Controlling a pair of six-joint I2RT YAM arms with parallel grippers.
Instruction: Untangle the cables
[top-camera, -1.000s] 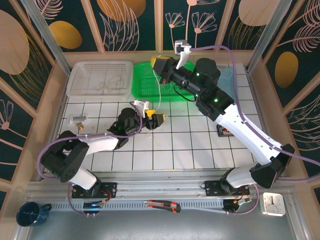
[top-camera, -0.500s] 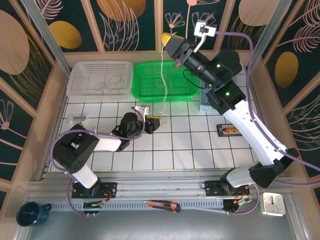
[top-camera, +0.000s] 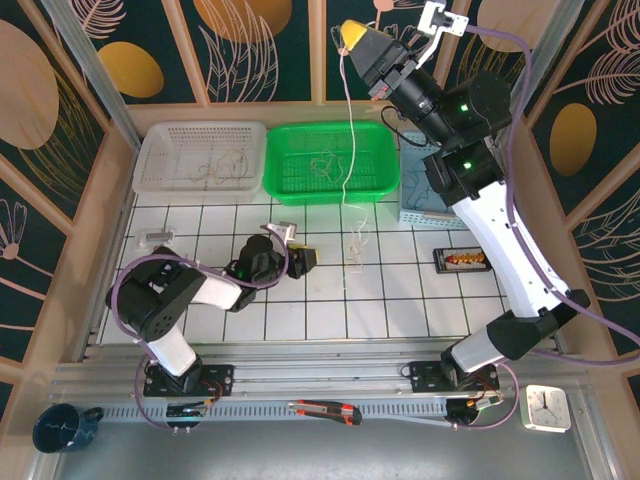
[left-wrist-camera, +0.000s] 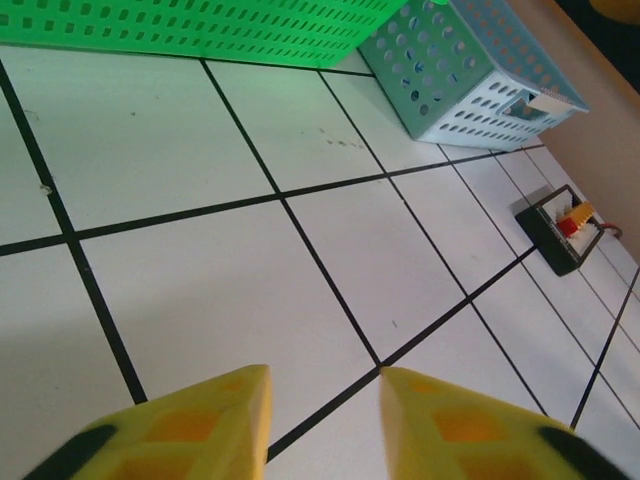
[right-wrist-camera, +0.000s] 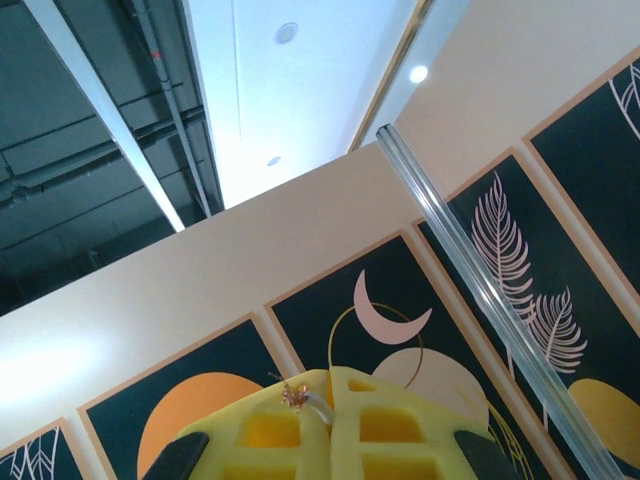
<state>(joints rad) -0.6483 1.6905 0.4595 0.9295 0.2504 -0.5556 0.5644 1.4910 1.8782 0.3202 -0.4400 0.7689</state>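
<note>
**A:** The right gripper (top-camera: 350, 36), what state is it in?
**B:** High up, pads pressed together on 1 white cable (top-camera: 347, 130). The cable hangs across the green basket (top-camera: 285, 186), and its lower end squiggles above the worktop (top-camera: 400, 300).
**A:** And the left gripper (left-wrist-camera: 325, 385)?
**B:** Low over the worktop, fingers apart, nothing between them.
**A:** Counts?
**B:** 3 baskets. The white basket (top-camera: 150, 160) holds tan strands (top-camera: 222, 165), the green holds pale strands (top-camera: 325, 165), too tangled to count. The blue basket (top-camera: 425, 215) is the third.

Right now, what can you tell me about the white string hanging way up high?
The white cable is very thin and floppy. The shut right end effector pinches its top end up high. It hangs nearly straight down across the green basket, and its squiggly bottom end dangles above the tiled table.
</note>
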